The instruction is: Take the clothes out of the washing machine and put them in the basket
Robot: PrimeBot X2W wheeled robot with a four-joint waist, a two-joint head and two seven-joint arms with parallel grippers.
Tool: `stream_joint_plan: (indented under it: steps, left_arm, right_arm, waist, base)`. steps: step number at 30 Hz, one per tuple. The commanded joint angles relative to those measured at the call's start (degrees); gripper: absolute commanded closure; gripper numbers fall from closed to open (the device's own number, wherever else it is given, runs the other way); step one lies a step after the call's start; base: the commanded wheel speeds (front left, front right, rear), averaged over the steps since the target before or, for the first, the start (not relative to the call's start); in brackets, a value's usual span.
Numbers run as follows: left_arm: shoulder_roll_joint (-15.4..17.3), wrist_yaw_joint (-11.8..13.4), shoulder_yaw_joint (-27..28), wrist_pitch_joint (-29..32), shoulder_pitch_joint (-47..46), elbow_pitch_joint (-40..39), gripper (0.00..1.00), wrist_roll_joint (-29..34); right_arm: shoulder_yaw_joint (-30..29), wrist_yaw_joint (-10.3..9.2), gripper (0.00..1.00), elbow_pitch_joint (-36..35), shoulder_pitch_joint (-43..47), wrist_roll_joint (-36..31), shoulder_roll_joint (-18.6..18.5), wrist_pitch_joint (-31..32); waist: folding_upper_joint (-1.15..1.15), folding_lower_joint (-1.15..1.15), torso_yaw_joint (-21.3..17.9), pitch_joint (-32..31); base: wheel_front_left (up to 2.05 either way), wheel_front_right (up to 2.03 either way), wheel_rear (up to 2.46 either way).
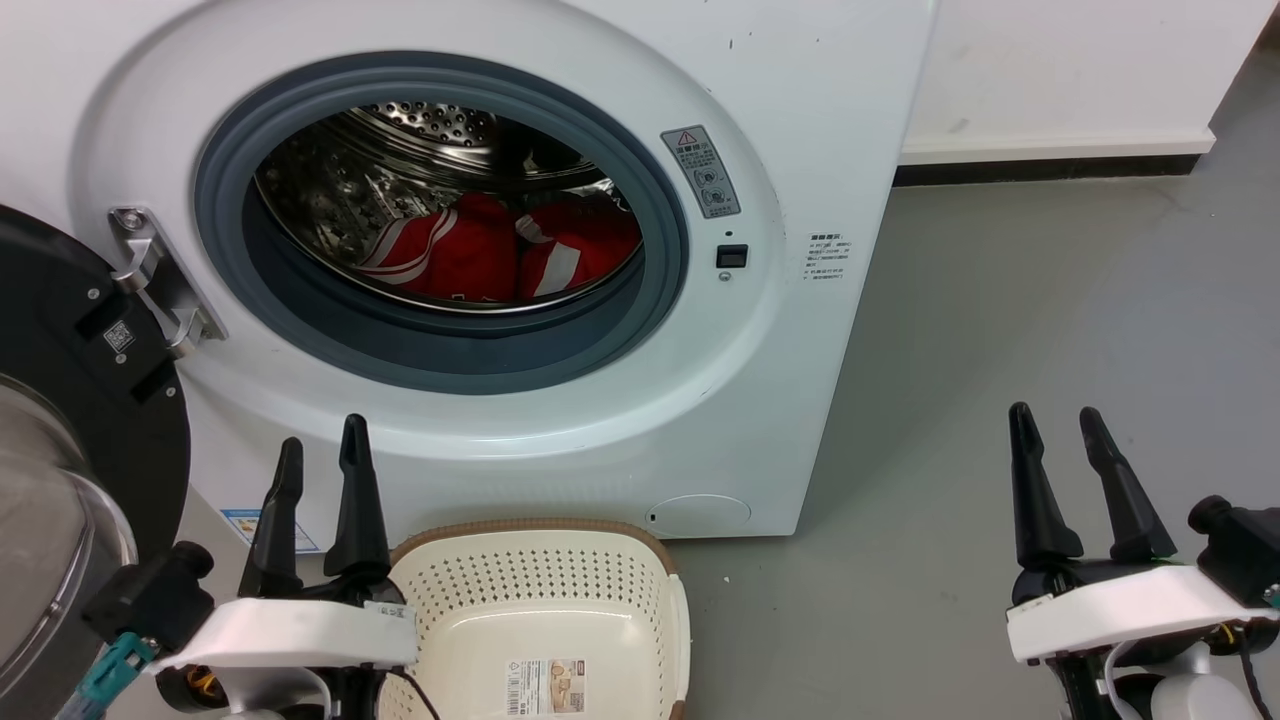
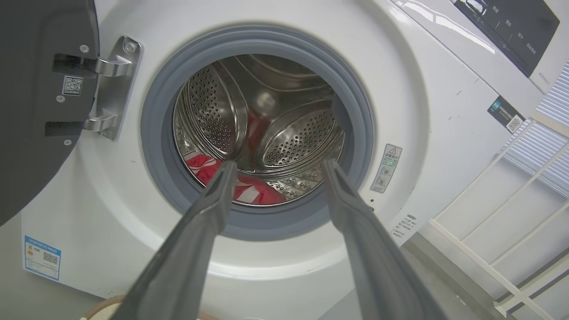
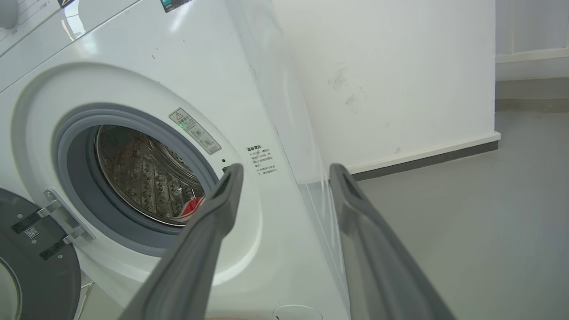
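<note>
White enamel covers the biggest thing in view: one washing machine (image 1: pixel 620 440). Its single black-framed glass door (image 1: pixel 70 400) is swung wide to the robot's left, so the grey rubber ring (image 1: pixel 450 350) and the steel drum (image 1: pixel 330 180) stand exposed. The opening step is therefore done.

Next in size is one cream basket (image 1: pixel 540 575), standing on the grey floor (image 1: pixel 1000 300) just in front of the machine's foot, below the porthole. Its inside holds nothing but a printed label (image 1: pixel 545 685) on the bottom, so no garment has been delivered.

Smaller again are the clothes (image 1: pixel 470 255), a red heap with white stripes lying at the bottom of the drum, all of it inside. It reads as two mounds side by side, but I cannot tell how many separate garments that makes.

Smallest are the two grippers. The left gripper (image 1: pixel 321 435) hovers beside the basket's left rim, its fingers pointing up towards the porthole, jaws fully spread and holding nothing. The right gripper (image 1: pixel 1054 412) hangs well off to the right over bare floor, clear of the machine, jaws likewise apart and empty.

By my judgement all the real work is left: reaching in, gripping the cloth and carrying it down to the basket, likely in more than one trip.
</note>
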Motion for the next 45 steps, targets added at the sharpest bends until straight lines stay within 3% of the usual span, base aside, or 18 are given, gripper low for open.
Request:
stream_joint_plan:
  steps: [1, 10, 17, 34, 45]
  left_arm:
    - [0.14, 0.43, -0.14, -0.66, 0.18, -1.29, 0.00, 2.93]
    - [0.15, 2.27, -1.86, -1.86, 0.87, -2.64, 0.00, 11.20]
    - [0.27, 2.26, -3.27, -2.79, 1.60, -1.48, 0.00, 14.98]
    - [0.16, -1.54, -2.72, -4.95, 2.41, 1.71, 0.00, 20.87]
    - [0.16, -0.18, -4.35, -6.08, 2.92, 2.26, 0.00, 28.78]
  right_arm:
    - [0.41, 0.00, 0.00, -1.01, -0.61, -2.24, -0.03, -0.68]
    - [0.77, 0.00, 0.00, -1.20, -0.36, -7.57, -0.02, -1.82]
    - [0.77, 0.00, 0.00, -1.37, -0.24, -11.98, -0.02, -2.75]
    - [0.86, -0.01, 0.00, -0.22, 0.46, -19.61, 0.00, -4.90]
    - [1.27, -0.01, 0.00, -0.67, 0.26, -24.03, 0.02, -6.09]
  waist:
    - [0.00, 0.00, -0.09, 0.01]
    - [0.00, 0.00, -0.47, -0.08]
    - [0.00, 0.00, -0.65, -0.02]
    - [0.00, 0.00, -0.88, 0.39]
    - [0.00, 0.00, -1.33, 0.52]
  base:
    - [0.00, 0.00, 0.00]
    - [0.00, 0.00, 0.00]
    - [0.00, 0.00, 0.00]
    - [0.00, 0.00, 0.00]
    - [0.00, 0.00, 0.00]
